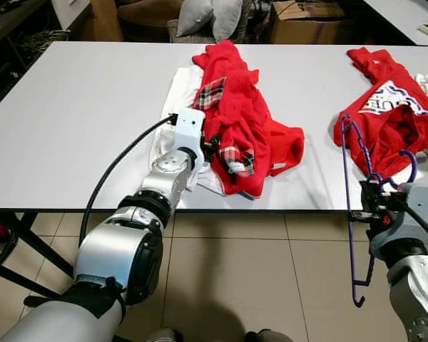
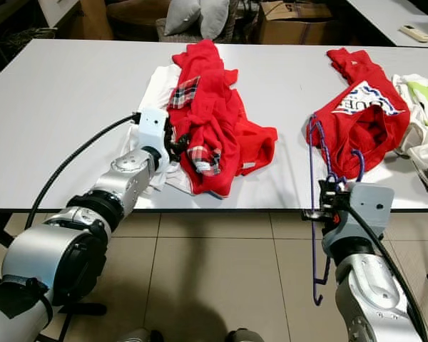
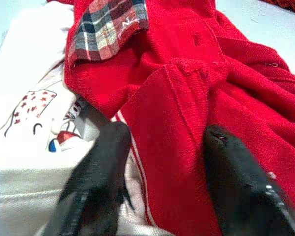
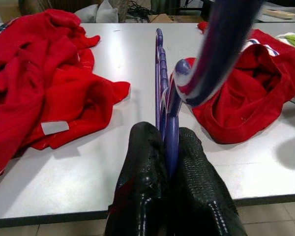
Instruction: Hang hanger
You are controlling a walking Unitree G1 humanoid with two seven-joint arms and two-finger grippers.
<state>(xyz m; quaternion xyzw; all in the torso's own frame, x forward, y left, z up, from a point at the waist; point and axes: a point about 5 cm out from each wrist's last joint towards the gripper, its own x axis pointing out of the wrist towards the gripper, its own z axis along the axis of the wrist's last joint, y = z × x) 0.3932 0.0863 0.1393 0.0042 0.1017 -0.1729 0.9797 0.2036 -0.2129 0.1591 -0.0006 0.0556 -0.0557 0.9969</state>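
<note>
Hanger: purple hanger (image 1: 354,214), thin-framed, with a curved hook; held upright at the table's near edge, its lower part hanging below the tabletop over the tiled floor (image 1: 257,278); its top rises in front of the right-hand red garment.
Right gripper: right gripper (image 4: 169,162); 2 black fingers (image 4: 142,182) closed tight on the hanger's shaft, no gap beside the purple rod.
Left gripper: left gripper (image 3: 162,162); 2 fingers (image 3: 105,162) spread apart astride a fold of the red jacket (image 1: 235,121); holding nothing.
Red jacket: crumpled, with plaid lining at the collar; lies over a white garment (image 1: 178,92) in the middle of the white table (image 1: 78,114).
Second garment: red sweatshirt (image 1: 392,114) with a white printed patch; bunched toward the table's right end.
Left wrist view adds: small red and blue drawing printed on the white garment; white stripes along the jacket's hem.
Right wrist view adds: white label (image 4: 55,127) on the jacket's edge; hanger's hook blurred close to the lens.
</note>
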